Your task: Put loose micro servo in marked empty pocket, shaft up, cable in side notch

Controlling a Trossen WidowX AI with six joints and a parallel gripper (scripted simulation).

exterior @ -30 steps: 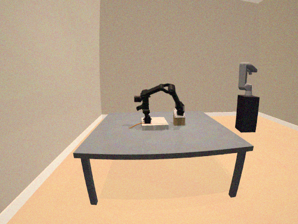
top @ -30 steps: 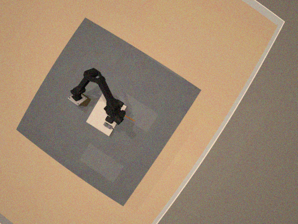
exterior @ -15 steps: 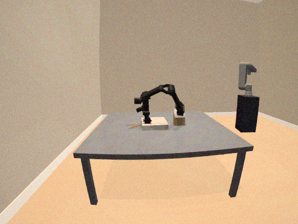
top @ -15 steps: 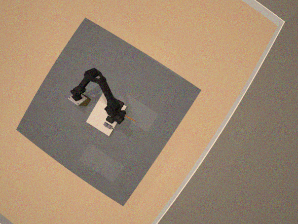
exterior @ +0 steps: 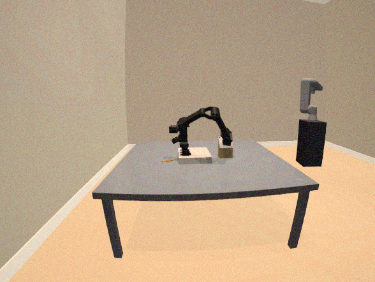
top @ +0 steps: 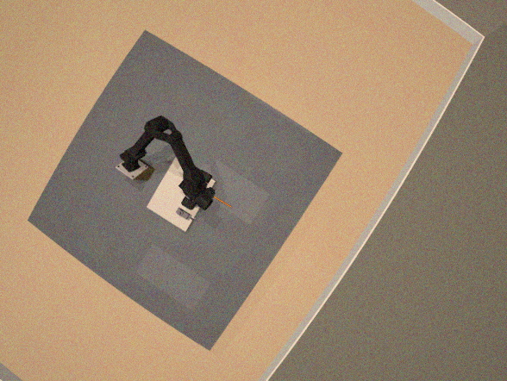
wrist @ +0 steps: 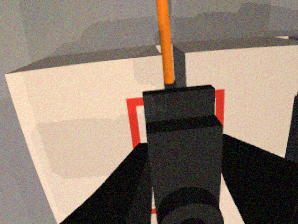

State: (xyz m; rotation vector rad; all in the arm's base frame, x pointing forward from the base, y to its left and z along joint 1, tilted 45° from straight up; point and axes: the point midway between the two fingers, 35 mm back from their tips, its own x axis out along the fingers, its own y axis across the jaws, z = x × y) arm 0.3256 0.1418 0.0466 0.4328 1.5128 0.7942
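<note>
Gripper point(top: 199, 202) point(exterior: 185, 154) point(wrist: 181, 148) clamped on the dark micro servo point(wrist: 184, 107), low over the white deck point(top: 165, 199) point(exterior: 199, 154) point(wrist: 85, 125) on the gray counter point(top: 108, 103) point(exterior: 198, 178), servo over the red-outlined pocket point(wrist: 132, 122) and hiding most of it, can't tell if the ears are flat. Orange cable point(top: 222, 202) point(exterior: 169, 160) point(wrist: 165, 45) runs out past the deck edge, near the side notch point(wrist: 178, 65), looks off to one side of it in wrist view. Another servo point(top: 184, 213) sits in the deck near one corner, just beside the gripper.
</note>
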